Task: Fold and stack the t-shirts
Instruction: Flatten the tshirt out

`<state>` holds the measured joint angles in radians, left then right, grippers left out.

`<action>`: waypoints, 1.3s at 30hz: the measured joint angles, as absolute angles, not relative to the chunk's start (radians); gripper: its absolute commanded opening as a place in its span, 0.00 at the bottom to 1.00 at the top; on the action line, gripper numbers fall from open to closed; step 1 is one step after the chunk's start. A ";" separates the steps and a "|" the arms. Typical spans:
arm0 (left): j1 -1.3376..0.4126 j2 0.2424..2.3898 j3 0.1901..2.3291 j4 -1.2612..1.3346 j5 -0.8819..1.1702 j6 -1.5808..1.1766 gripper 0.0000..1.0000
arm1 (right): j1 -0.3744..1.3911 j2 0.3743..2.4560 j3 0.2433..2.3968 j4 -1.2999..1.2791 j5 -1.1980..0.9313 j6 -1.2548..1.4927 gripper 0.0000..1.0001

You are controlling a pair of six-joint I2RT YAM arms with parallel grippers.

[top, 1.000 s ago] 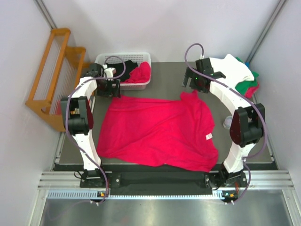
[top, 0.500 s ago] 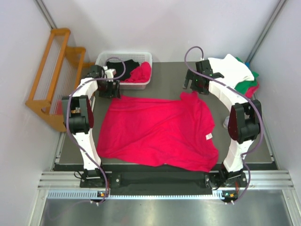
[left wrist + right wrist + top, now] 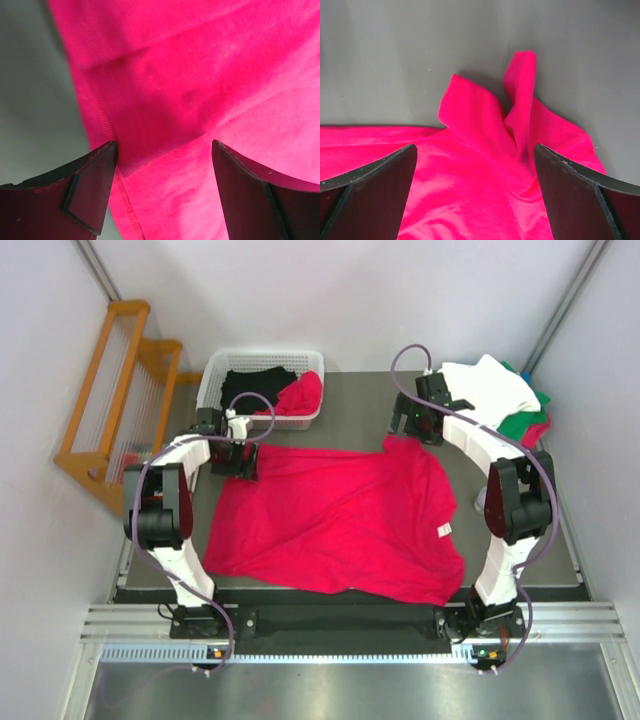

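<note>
The crimson t-shirt (image 3: 335, 520) lies spread across the middle of the grey table (image 3: 350, 400), white neck label (image 3: 445, 530) toward the right; the left gripper (image 3: 232, 460) sits at its far-left hemmed corner, jaws wide, cloth between them but not pinched; the right gripper (image 3: 418, 424) hangs over the crumpled far-right sleeve (image 3: 520, 120), jaws fully wide, holding nothing; folded white, green and red shirts (image 3: 500, 395) sit far right; a basket (image 3: 262, 390) holds black and red ones.

- Red tee (image 3: 340, 520): soft matt cloth, stitched hem.
- Table (image 3: 350, 405): smooth matt grey.
- Basket (image 3: 215, 370): white plastic lattice.
- Rack (image 3: 105, 390): bare wood.
- Fingers (image 3: 90, 192): dark, smooth, slightly glossy.
</note>
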<state>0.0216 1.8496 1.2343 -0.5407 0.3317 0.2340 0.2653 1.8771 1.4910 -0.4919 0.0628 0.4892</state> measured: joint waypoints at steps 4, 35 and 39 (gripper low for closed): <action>0.020 1.790 1.174 -0.435 0.303 0.220 0.86 | 0.265 1.877 1.459 -0.483 0.059 0.484 1.00; -0.053 1.811 1.060 0.036 0.052 0.098 0.84 | 0.265 1.875 1.427 -0.456 0.085 0.446 1.00; -0.054 1.814 1.066 0.035 0.056 0.096 0.83 | 0.264 1.875 1.427 -0.456 0.085 0.445 1.00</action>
<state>-0.0544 1.8141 1.0664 0.0349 0.0555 0.0963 0.2642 1.8748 1.4265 -0.4564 0.0853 0.4450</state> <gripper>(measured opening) 0.837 0.996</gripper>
